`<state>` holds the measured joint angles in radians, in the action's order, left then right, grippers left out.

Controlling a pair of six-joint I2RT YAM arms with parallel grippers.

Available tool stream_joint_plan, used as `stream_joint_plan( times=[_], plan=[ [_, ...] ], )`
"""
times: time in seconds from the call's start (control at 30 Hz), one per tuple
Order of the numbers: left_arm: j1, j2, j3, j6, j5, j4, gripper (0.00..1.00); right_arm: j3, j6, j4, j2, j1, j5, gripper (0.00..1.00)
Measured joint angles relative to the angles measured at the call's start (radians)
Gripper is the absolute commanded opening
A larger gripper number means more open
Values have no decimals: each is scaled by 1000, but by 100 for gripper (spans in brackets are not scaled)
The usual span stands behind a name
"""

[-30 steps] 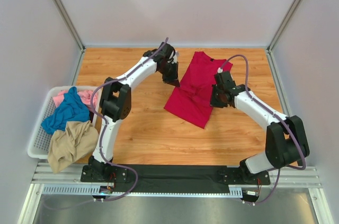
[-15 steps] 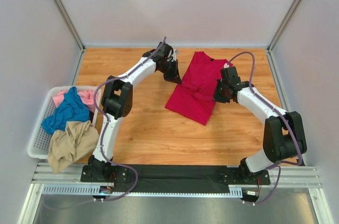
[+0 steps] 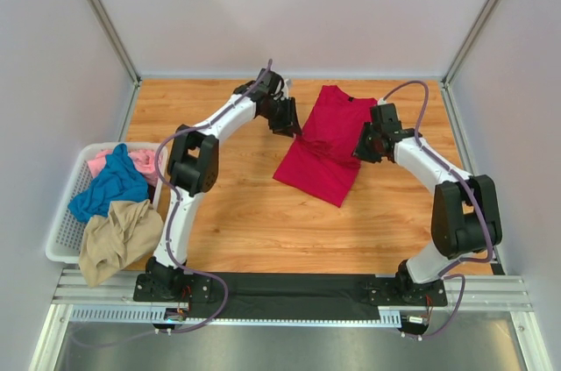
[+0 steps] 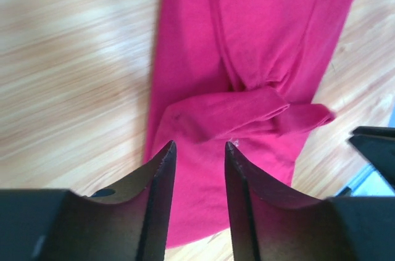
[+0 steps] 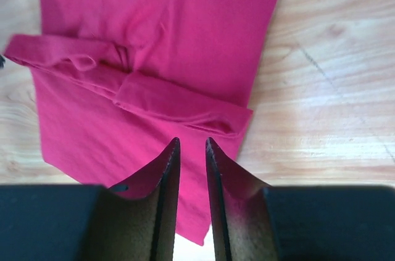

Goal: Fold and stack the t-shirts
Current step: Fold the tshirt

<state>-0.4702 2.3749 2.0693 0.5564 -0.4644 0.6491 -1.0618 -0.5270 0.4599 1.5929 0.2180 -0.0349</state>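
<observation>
Crimson t-shirt lies near the bench's far edge, sleeves tucked in, now that the right gripper has backed off, slightly parted and empty like the left gripper, so the body fold looks next.

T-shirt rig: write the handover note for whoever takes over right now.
Left gripper: open, empty, over the left edge of the red t-shirt.
Right gripper: narrowly open, empty, over its right edge.
Done: the red t-shirt lies on the table, both sleeves folded in across the body.
Teal t-shirt, pink t-shirt and tan t-shirt lie crumpled in the white basket.
Left: fold the red body, fold the other three, stack.
</observation>
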Motion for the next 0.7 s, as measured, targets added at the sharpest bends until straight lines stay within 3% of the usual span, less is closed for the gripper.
stream_joint_plan(
  times=[0.17,0.43,0.6,0.7],
  plan=[
    [17,-106,-73,-51,102,51,48,-31,-16,28,-21,-7,10,29],
    [26,-483,-568,-114,140,11,49,105,-46,117,-216,-1,-42,38],
    [20,-461,-738,-121,61,-66,49,230,-64,122,-286,40,-98,43],
    [18,-426,-766,-121,14,-99,49,298,-83,95,-288,77,-135,45]
  ],
)
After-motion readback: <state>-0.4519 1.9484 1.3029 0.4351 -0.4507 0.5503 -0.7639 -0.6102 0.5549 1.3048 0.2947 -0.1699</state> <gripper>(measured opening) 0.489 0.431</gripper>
